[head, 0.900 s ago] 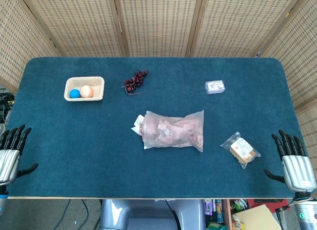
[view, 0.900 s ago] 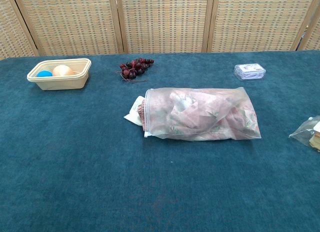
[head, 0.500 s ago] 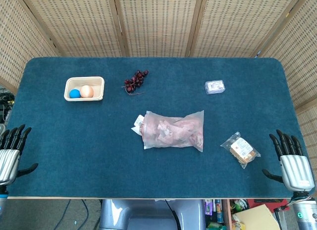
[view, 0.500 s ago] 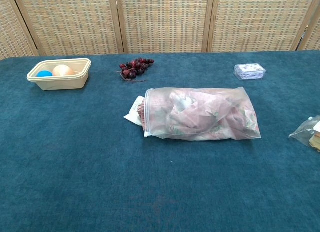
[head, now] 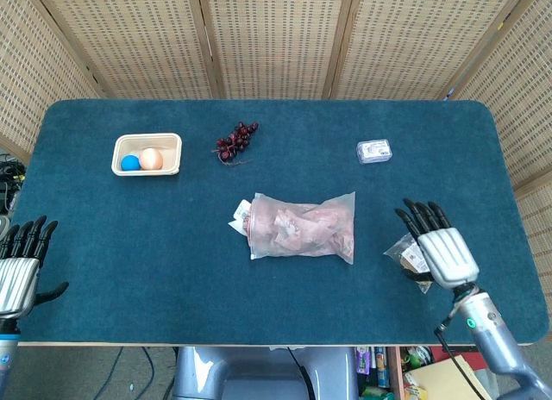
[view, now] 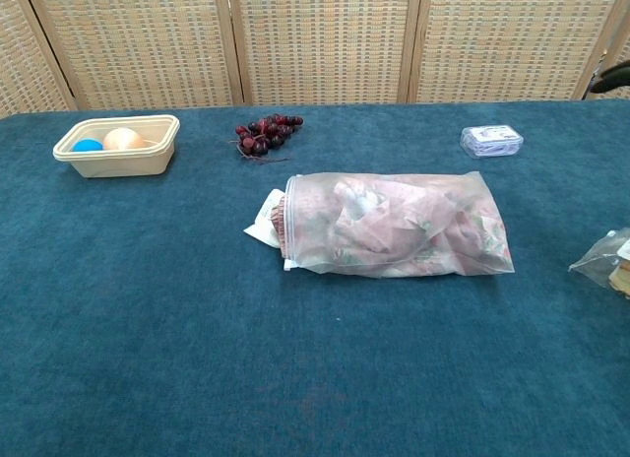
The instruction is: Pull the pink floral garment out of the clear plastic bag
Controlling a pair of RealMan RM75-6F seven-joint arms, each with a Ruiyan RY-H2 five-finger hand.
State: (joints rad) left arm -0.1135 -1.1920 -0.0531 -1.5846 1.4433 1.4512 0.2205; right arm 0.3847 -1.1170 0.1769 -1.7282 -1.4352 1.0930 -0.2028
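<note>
Head view — we see the clear plastic bag mid-table, pink floral garment inside; right hand, fingers spread and empty, hovers to its right over a snack packet. Left hand spread, empty, far left. Chest view — bag central, mouth leftward; no hand clearly seen.

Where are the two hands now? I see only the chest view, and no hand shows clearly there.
Observer: The right hand is over the near right part of the table, to the right of the bag, with its fingers apart and pointing away from the robot.
Operator: Does it cover something?
Observer: Yes, it hides part of the snack packet. I cannot tell whether it touches it.
Operator: And the left hand?
Observer: The left hand is at the near left edge of the table, far from the bag. It holds nothing.
</note>
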